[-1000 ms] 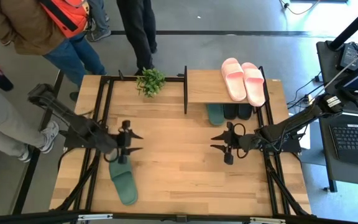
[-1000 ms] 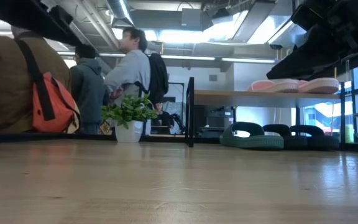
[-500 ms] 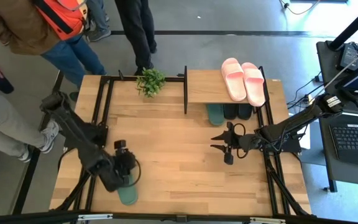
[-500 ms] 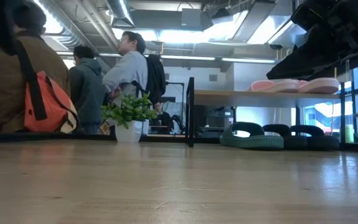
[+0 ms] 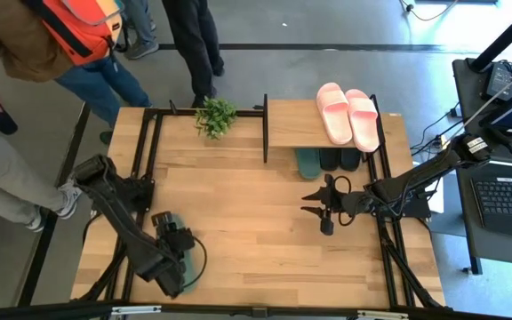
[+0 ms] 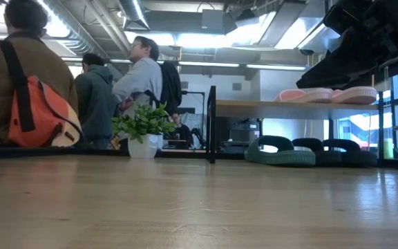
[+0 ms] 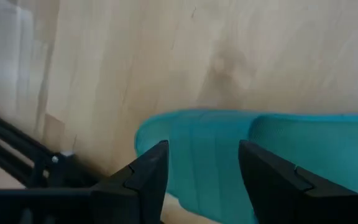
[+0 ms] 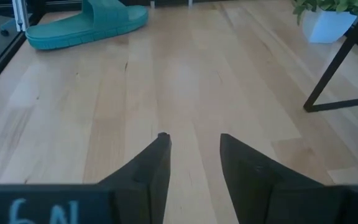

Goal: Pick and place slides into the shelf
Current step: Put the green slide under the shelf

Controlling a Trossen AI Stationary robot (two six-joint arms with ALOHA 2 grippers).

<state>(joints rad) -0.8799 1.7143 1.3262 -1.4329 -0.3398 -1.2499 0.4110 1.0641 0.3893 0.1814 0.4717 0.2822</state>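
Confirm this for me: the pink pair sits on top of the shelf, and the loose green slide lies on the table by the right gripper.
One error: the loose green slide lies under the left gripper, as the high view shows. The pink pair does sit on top of the shelf.

Mid-table is wide open, clutter sits at the edges

Bare wood across the table (image 5: 256,231) centre, so plenty of room to move thru there. Far edge is the crowded bit: shelf (image 5: 296,124) w/ pink slides (image 5: 348,114) on top, one green slide (image 5: 308,163) + black slides (image 5: 340,160) filling the lower level, plant (image 5: 215,116) just beside its black frame. Right gripper (image 5: 319,206) hangs near the shelf front, fingers apart, in the approach lane. Left gripper (image 5: 178,263) w/ fingers apart sits low over the other green slide (image 7: 241,155) at the near left corner, close to the table's black frame rail (image 5: 140,178).
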